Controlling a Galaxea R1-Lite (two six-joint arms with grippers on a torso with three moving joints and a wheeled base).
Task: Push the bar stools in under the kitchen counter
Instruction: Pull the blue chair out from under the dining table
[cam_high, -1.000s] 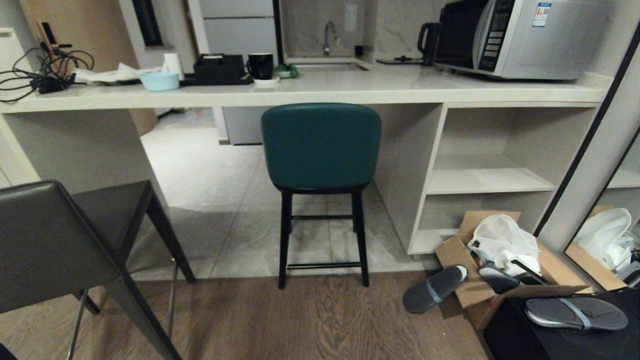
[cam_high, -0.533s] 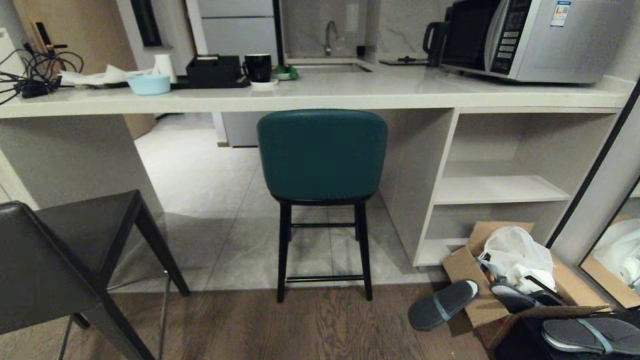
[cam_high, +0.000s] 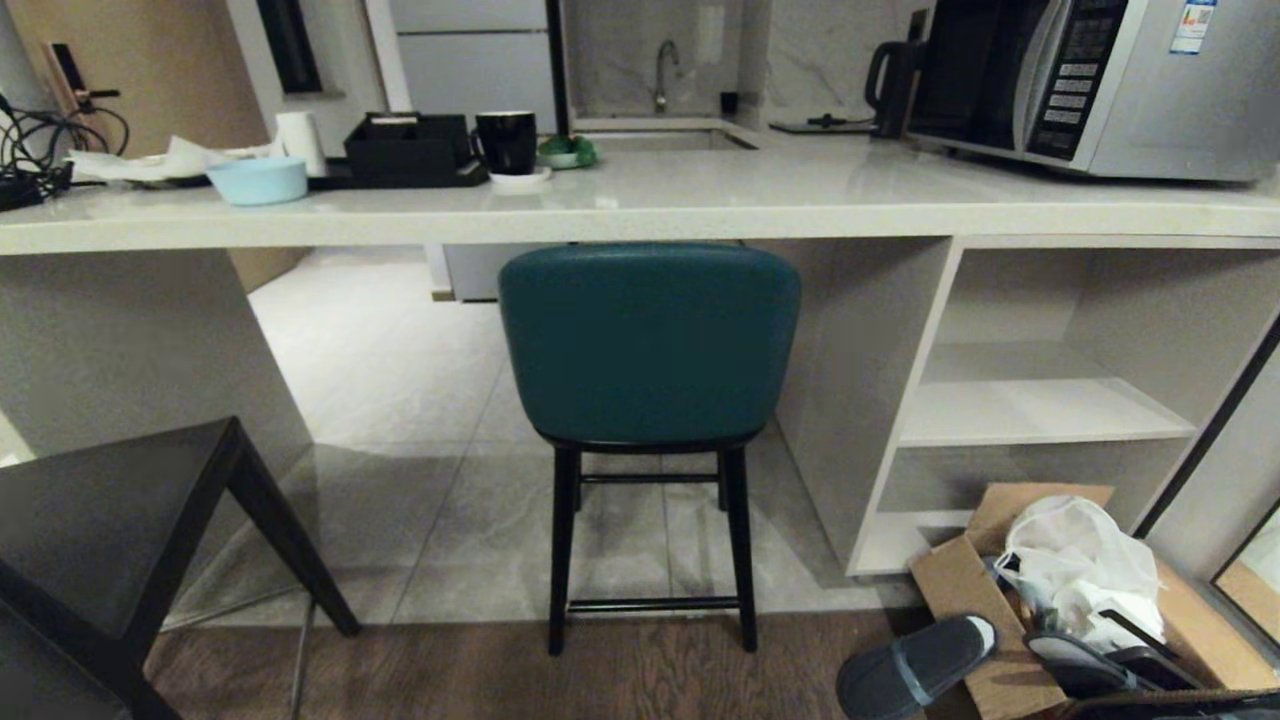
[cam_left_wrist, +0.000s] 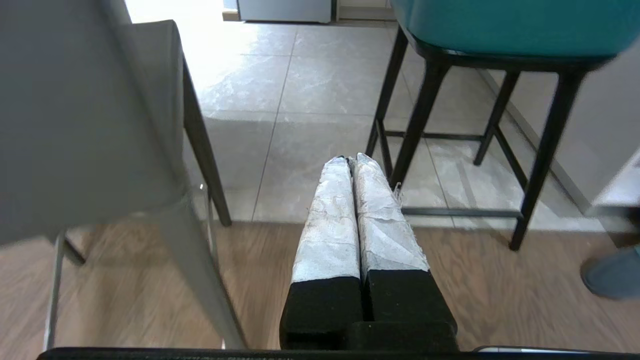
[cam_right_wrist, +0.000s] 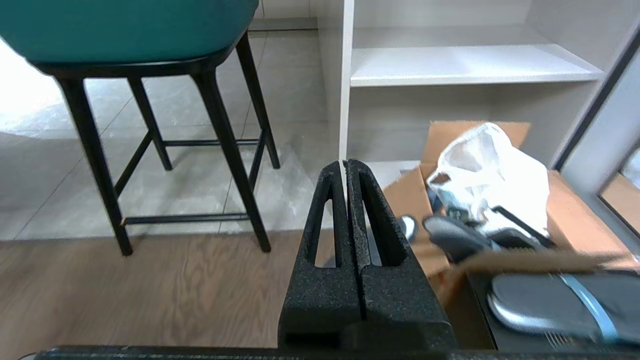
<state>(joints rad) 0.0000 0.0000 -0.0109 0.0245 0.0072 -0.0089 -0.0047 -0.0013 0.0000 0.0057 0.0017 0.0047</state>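
- The teal stool (cam_high: 648, 345) stands in front of the kitchen counter (cam_high: 640, 205), its curved back towards the robot and its top edge just below the front lip of the countertop.
- Its thin black legs straddle the line where the grey tiles meet the wooden floor (cam_high: 520, 680): the front pair is on the tiles, the back pair at the edge of the wood.
- The dark grey stool (cam_high: 110, 530) stands off to the robot's left, out on the wood and tile in front of the counter's white side panel, well apart from the teal one.
- The left gripper (cam_left_wrist: 352, 162) hangs low above the floor between the two stools, its white-wrapped fingers pressed together with nothing between them and touching neither stool.
- The right gripper (cam_right_wrist: 346, 167) hangs just as low on the other side of the teal stool, its black fingers closed flat against each other and empty.
- Neither arm shows in the head view.
- On the countertop sit a microwave (cam_high: 1090, 80), a black mug (cam_high: 505, 142), a light blue bowl (cam_high: 256, 180) and a black tray (cam_high: 405, 150).
- To the right, beside the open white shelves (cam_high: 1040, 410), a cardboard box (cam_high: 1000, 620) holds a white plastic bag (cam_high: 1080, 560), with a grey slipper (cam_high: 915, 665) lying on the floor next to it.
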